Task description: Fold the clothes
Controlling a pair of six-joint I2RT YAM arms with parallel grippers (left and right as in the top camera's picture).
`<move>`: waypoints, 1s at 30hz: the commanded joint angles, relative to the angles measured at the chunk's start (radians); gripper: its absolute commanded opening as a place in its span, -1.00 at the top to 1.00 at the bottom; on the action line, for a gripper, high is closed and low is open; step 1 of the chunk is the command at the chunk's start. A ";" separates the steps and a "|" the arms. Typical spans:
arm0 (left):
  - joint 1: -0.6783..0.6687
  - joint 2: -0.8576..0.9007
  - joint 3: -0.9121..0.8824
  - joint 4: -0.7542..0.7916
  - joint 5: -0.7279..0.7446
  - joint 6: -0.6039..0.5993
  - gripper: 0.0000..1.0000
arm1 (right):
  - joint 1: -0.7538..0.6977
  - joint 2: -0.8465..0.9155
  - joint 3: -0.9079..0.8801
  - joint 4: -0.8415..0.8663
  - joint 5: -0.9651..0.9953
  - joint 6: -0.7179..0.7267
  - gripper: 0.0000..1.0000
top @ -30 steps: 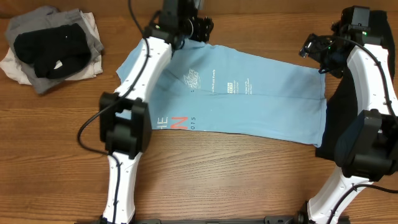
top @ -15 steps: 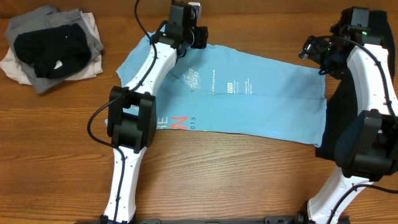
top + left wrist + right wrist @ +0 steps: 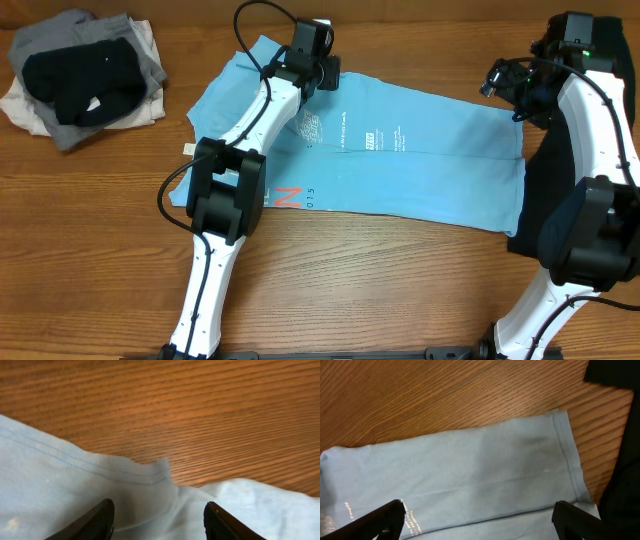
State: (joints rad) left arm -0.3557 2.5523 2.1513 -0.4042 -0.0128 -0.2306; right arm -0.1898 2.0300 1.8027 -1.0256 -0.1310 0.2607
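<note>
The light blue T-shirt (image 3: pixel 400 150) lies spread flat across the table, print facing up. My left gripper (image 3: pixel 328 72) sits at its far edge, near the collar end. In the left wrist view its jaws (image 3: pixel 159 505) stand apart over a raised ruck of blue cloth (image 3: pixel 150 480) beside the stitched hem, and they grip nothing. My right gripper (image 3: pixel 500 80) hovers over the shirt's right end, wide open (image 3: pixel 479 506) above smooth fabric (image 3: pixel 470 470) and a fold line. A black garment (image 3: pixel 545 190) lies under the right arm.
A pile of grey, black and pale clothes (image 3: pixel 85 75) sits at the back left corner. Black cloth (image 3: pixel 615 375) borders the shirt's right hem in the right wrist view. Bare wood table (image 3: pixel 380 280) runs along the front.
My left arm has come down toward the shirt's far edge, and its jaws have narrowed a little. The right arm has not moved.
</note>
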 commanded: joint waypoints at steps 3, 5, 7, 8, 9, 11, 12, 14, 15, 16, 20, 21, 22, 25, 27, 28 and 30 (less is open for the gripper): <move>0.003 0.023 0.011 0.029 -0.024 -0.017 -0.22 | -0.001 -0.019 0.023 0.001 -0.002 -0.003 -0.96; 0.004 0.024 0.011 0.040 -0.024 -0.017 -0.20 | -0.001 -0.019 0.023 -0.001 -0.002 -0.003 -0.95; 0.004 0.025 0.011 0.050 -0.024 -0.017 -0.13 | -0.001 -0.019 0.023 -0.002 -0.002 -0.003 -0.94; 0.004 0.026 0.011 0.051 -0.024 -0.017 -0.12 | -0.001 -0.019 0.023 -0.002 -0.002 -0.003 -0.94; 0.004 0.026 0.011 0.054 -0.025 -0.017 -0.13 | -0.001 -0.019 0.023 -0.002 -0.002 -0.003 -0.94; 0.004 0.027 0.011 0.055 -0.025 -0.017 -0.12 | -0.001 -0.019 0.023 -0.002 -0.002 -0.003 -0.94; 0.004 0.027 0.011 0.056 -0.026 -0.017 -0.12 | -0.001 -0.019 0.023 -0.002 -0.002 -0.003 -0.94; 0.004 0.028 0.011 0.056 -0.032 -0.017 -0.12 | -0.001 -0.019 0.022 -0.002 -0.002 -0.003 -0.93; 0.004 0.029 0.011 0.057 -0.032 -0.016 -0.12 | -0.001 -0.019 0.021 -0.002 -0.002 -0.003 -0.93; 0.004 0.029 0.011 0.058 -0.032 -0.014 -0.12 | -0.001 -0.019 0.021 -0.002 -0.002 -0.003 -0.93; 0.004 0.032 0.011 0.059 -0.051 -0.005 -0.11 | -0.001 -0.019 0.017 0.000 -0.002 -0.003 -0.93; 0.004 0.036 0.011 0.064 -0.050 -0.005 -0.13 | -0.001 -0.019 0.017 0.000 -0.002 -0.003 -0.93; 0.004 0.040 0.011 0.066 -0.050 -0.005 -0.13 | -0.001 -0.019 0.017 0.000 -0.002 -0.003 -0.93; 0.004 0.056 0.011 0.068 -0.050 -0.005 -0.13 | -0.001 -0.019 0.017 0.001 -0.002 -0.003 -0.93; 0.005 0.062 0.011 0.068 -0.050 -0.005 -0.14 | -0.001 -0.019 0.017 0.001 -0.002 -0.003 -0.93; 0.006 0.064 0.011 0.068 -0.050 -0.005 -0.14 | -0.001 -0.019 0.017 0.002 -0.002 -0.003 -0.93; 0.008 0.064 0.011 0.072 -0.050 -0.005 -0.13 | -0.001 -0.019 0.017 0.002 -0.002 -0.003 -0.93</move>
State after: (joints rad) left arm -0.3557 2.5908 2.1513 -0.3428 -0.0429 -0.2344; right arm -0.1898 2.0300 1.8027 -1.0309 -0.1303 0.2611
